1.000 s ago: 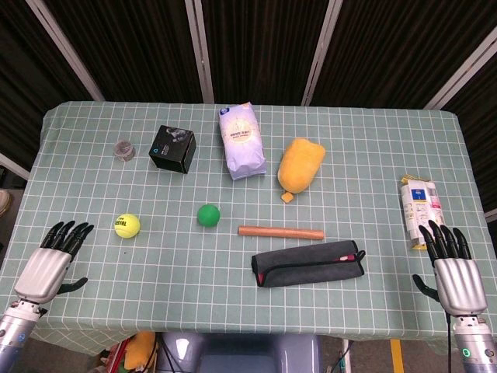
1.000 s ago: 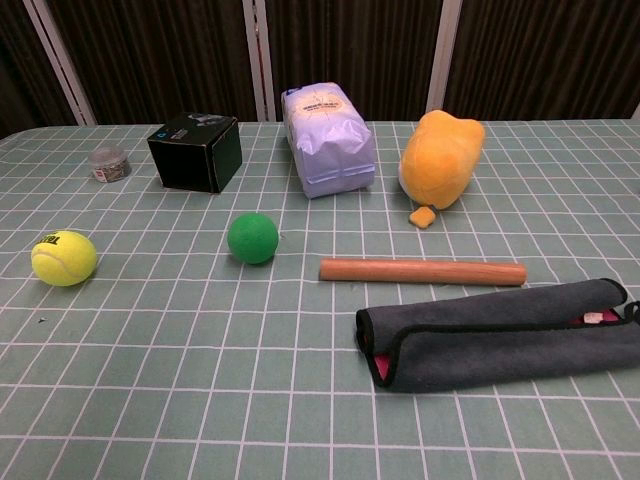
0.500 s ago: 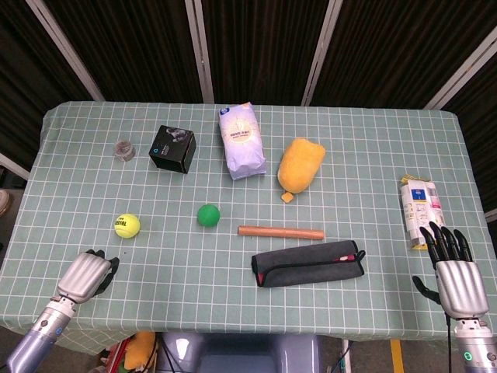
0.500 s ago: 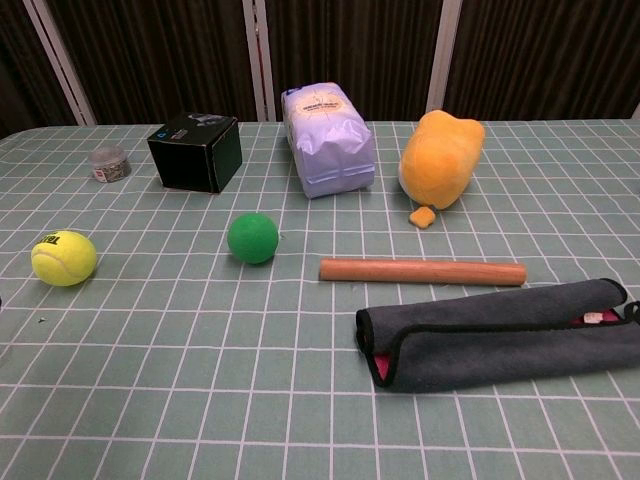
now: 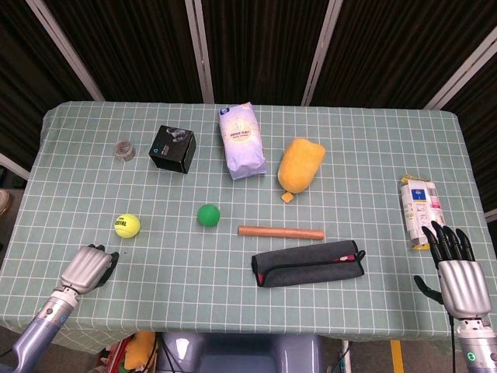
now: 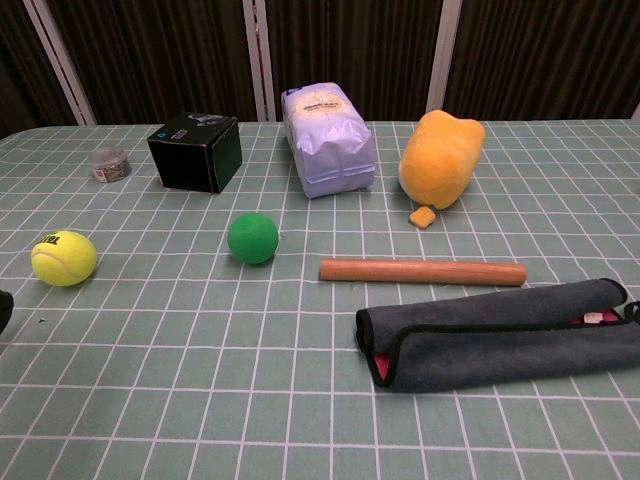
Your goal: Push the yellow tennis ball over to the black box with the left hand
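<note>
The yellow tennis ball [image 5: 126, 225] [image 6: 63, 257] lies on the green checked cloth at the left. The black box [image 5: 172, 148] [image 6: 196, 151] stands farther back and a little to its right. My left hand [image 5: 89, 268] sits near the front edge, just in front of and left of the ball, apart from it, its fingers curled in and holding nothing. In the chest view only a dark sliver of the left hand [image 6: 3, 310] shows at the left border. My right hand [image 5: 454, 268] rests at the front right with its fingers spread, holding nothing.
A green ball [image 5: 207, 215] lies right of the tennis ball, then a wooden stick [image 5: 280, 231] and a dark pouch [image 5: 308, 263]. A pale bag [image 5: 241, 141], a yellow plush [image 5: 301, 164] and a small jar [image 5: 123, 149] stand at the back. A carton [image 5: 420, 210] lies by my right hand.
My left hand has gone from flat with spread fingers to curled in, and has moved right and in toward the tennis ball. The ball and my right hand have stayed put.
</note>
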`<action>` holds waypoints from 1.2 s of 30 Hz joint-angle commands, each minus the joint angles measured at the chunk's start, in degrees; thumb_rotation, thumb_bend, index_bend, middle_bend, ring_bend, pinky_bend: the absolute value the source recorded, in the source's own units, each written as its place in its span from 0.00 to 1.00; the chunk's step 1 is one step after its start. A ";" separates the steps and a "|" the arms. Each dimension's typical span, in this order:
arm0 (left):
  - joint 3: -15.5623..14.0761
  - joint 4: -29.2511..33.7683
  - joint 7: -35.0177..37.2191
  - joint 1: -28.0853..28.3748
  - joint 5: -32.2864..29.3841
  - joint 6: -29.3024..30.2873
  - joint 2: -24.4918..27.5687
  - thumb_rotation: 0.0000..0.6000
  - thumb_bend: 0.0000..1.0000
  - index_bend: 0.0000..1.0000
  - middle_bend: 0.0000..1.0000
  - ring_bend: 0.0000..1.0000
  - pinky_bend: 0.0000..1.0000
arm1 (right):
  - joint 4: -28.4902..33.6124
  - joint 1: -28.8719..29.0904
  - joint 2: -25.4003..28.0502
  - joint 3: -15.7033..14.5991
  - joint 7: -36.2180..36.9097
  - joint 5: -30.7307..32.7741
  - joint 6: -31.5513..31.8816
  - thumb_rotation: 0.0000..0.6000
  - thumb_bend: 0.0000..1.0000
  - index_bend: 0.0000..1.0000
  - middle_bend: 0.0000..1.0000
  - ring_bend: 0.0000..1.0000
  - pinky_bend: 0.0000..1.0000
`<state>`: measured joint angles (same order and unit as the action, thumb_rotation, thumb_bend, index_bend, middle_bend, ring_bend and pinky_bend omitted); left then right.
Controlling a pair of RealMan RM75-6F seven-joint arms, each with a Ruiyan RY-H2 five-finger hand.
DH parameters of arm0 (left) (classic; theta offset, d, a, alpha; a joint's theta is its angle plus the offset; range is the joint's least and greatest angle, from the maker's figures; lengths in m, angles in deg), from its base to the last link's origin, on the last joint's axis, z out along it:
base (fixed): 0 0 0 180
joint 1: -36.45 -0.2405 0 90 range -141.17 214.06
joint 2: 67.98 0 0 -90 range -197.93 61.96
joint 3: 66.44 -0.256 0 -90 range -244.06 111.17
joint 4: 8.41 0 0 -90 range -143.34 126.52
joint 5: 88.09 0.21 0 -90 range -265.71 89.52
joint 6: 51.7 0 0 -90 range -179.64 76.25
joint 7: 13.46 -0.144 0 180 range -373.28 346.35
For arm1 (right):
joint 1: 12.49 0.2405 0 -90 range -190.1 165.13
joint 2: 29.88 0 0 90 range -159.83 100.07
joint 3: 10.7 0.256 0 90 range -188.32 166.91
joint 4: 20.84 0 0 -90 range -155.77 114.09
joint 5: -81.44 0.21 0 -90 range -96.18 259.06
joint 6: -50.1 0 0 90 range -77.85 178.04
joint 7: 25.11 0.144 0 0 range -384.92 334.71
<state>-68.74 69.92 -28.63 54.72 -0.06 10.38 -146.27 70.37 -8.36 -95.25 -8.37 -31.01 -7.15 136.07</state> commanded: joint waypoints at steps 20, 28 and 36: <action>3.09 -6.17 2.88 5.40 -3.72 -5.70 -2.63 1.00 0.47 0.49 0.64 0.42 0.49 | -0.35 0.01 0.17 0.32 1.03 0.05 0.22 1.00 0.27 0.00 0.00 0.00 0.00; 4.30 -7.09 4.38 7.74 -5.11 -8.21 -3.28 1.00 0.47 0.27 0.53 0.37 0.46 | -0.37 0.05 0.21 0.34 1.17 0.05 0.14 1.00 0.27 0.00 0.00 0.00 0.00; 3.86 -10.88 8.60 9.34 -3.06 -7.69 -4.73 1.00 0.47 0.25 0.49 0.34 0.43 | -0.41 -0.15 0.47 0.30 1.60 -0.21 0.57 1.00 0.27 0.00 0.00 0.00 0.00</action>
<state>-64.78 59.77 -20.87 63.66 -3.60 2.48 -150.60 69.97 -8.50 -94.78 -8.06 -29.42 -7.35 136.63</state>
